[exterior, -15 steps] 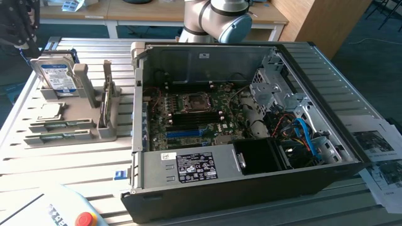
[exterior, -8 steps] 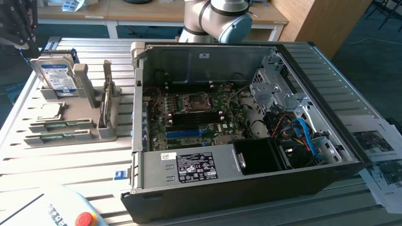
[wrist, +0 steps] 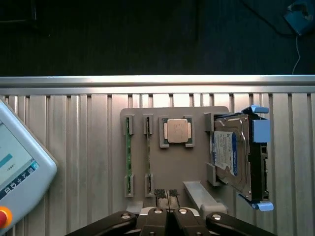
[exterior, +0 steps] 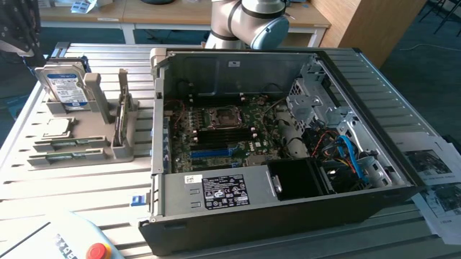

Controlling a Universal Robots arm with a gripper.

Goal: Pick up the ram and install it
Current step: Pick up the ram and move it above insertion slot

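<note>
My tool (wrist: 167,194) is closed on nothing, hovering over the near edge of the gray holder (wrist: 172,167) on the table (wrist: 74,147). The ram (wrist: 148,156) lies slotted in that holder just ahead of my fingertips, with a second stick (wrist: 129,157) beside it.

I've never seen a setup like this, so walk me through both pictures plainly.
The machine is a robot arm ending in a claw. One picture comes from a camera off the arm; the other from one on its wrist, looking down past the claw. On the slatted table sit an open computer and a grey holder carrying two ram sticks, a chip and a hard drive. A control tablet lies nearby. The claw is shut and holds nothing.
</note>
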